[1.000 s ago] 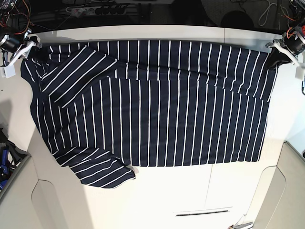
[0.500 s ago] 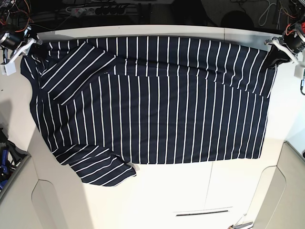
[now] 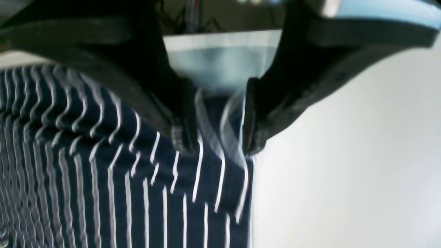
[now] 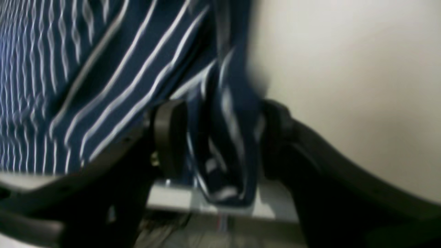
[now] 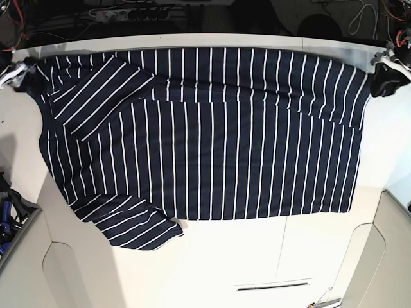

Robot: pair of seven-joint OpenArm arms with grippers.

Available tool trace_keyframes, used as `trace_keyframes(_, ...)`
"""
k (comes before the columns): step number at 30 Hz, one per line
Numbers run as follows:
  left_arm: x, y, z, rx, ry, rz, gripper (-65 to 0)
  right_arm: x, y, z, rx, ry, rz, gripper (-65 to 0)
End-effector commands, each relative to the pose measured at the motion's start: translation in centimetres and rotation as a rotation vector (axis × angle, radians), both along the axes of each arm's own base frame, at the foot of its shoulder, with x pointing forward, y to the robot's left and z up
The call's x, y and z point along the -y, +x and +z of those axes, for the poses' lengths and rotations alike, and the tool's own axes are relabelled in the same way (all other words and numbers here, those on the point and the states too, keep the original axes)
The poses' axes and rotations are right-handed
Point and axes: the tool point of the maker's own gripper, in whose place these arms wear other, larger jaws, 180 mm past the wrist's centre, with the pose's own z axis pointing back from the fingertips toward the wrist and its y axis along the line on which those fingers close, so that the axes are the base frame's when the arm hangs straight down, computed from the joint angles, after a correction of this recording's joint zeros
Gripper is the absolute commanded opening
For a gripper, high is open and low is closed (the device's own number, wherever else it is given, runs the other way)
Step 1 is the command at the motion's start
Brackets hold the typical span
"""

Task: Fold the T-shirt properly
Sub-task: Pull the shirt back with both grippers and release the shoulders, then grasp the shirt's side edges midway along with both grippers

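Base view: shirt (image 5: pixel 205 135) top edge drawn nearer table (image 5: pixel 225 269) far edge than before; left gripper (image 3: pixel 213 137), right gripper (image 4: pixel 217 144) now parted, cloth loose between jaws.

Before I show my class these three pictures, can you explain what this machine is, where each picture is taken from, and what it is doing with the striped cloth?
It is a robot with two arms, each ending in a two-fingered gripper. One picture looks down on the white table from above. The other two come from small cameras on the wrists, looking along the fingers.

A dark navy T-shirt with thin white stripes lies spread flat, one sleeve folded over near the far edge.

The left gripper sits at one far corner, the right gripper at the other. In both close-ups the jaws stand apart with cloth between them, so the shirt is not pinched tight. The close-ups are blurred, so finer detail is unclear.
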Motion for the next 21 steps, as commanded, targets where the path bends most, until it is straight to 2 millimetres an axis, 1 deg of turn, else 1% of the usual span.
trace_keyframes(1,-0.8,0.5,1.8,0.053,0.026,0.000,-36.5,1.2,1.8,2.4,0.090,-0.029,-0.011,-32.0)
trace_keyframes(3,-1.8,0.3,2.7,0.080,0.035,0.029,-32.0,2.4,3.3,4.1,0.153,-0.052,-0.032,-32.0)
trace_keyframes(4,-2.2,0.3,3.1,0.094,0.043,0.043,-30.8,2.8,4.0,4.8,0.181,-0.066,-0.036,-32.0)
trace_keyframes(8,-3.3,0.8,4.7,0.155,0.073,0.063,-30.3,4.2,6.9,7.4,0.289,-0.129,-0.068,-32.0)
trace_keyframes(14,-3.7,3.3,6.8,0.234,0.100,0.050,-30.3,4.9,11.3,10.1,0.405,-0.181,-0.111,-32.0)
trace_keyframes(16,-3.6,4.4,7.6,0.263,0.109,0.035,-30.3,4.7,13.1,10.2,0.418,-0.176,-0.109,-32.0)
trace_keyframes(18,-3.5,5.6,8.1,0.271,0.130,0.009,-30.3,4.1,15.0,9.8,0.416,-0.152,-0.097,-32.0)
trace_keyframes(21,-3.2,7.4,7.9,0.243,0.173,-0.019,-30.3,3.1,17.5,8.6,0.401,-0.094,-0.083,-31.9)
